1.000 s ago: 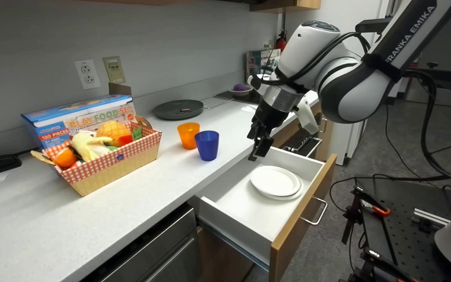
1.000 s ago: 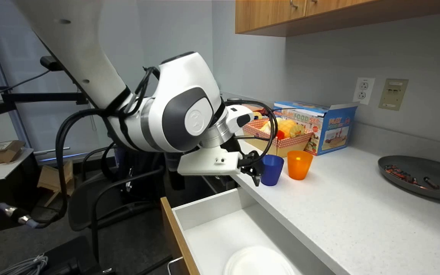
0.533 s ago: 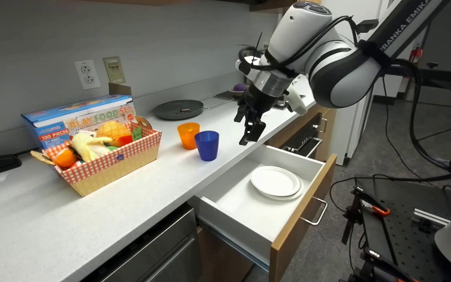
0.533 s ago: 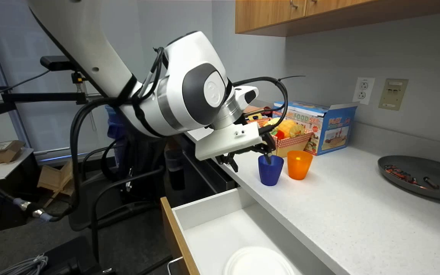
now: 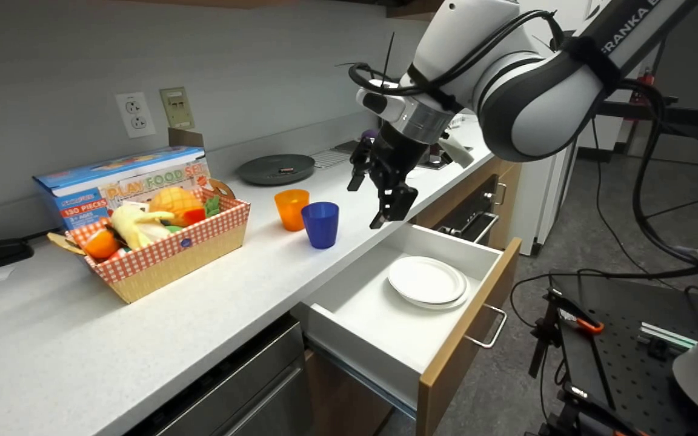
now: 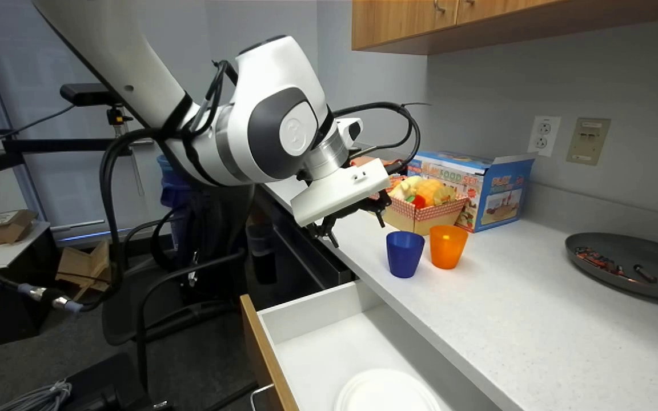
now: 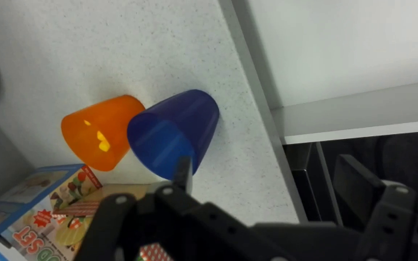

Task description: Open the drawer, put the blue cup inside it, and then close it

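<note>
The drawer (image 5: 469,340) is pulled open, with white plates (image 5: 426,280) lying in it. Its wood front (image 6: 267,357) and white interior also show in an exterior view, and its side wall in the wrist view (image 7: 361,131). The blue cup (image 5: 320,225) stands upright on the counter near the edge above the drawer; it also shows in an exterior view (image 6: 404,255) and in the wrist view (image 7: 180,123). My gripper (image 5: 366,203) is open and empty, above the counter edge and apart from the cup. Its fingers spread wide in the wrist view (image 7: 265,166) and in an exterior view (image 6: 357,233).
An orange cup (image 5: 292,209) stands close beside the blue cup. A checkered basket of play food (image 5: 167,248) and a play food box (image 5: 125,188) stand further along the counter. A dark pan (image 5: 276,169) lies by the wall. An upper cabinet (image 6: 460,23) hangs overhead.
My gripper has risen from low over the drawer to above the counter edge and turned, so both fingers now show spread. The drawer and both cups have not moved.
</note>
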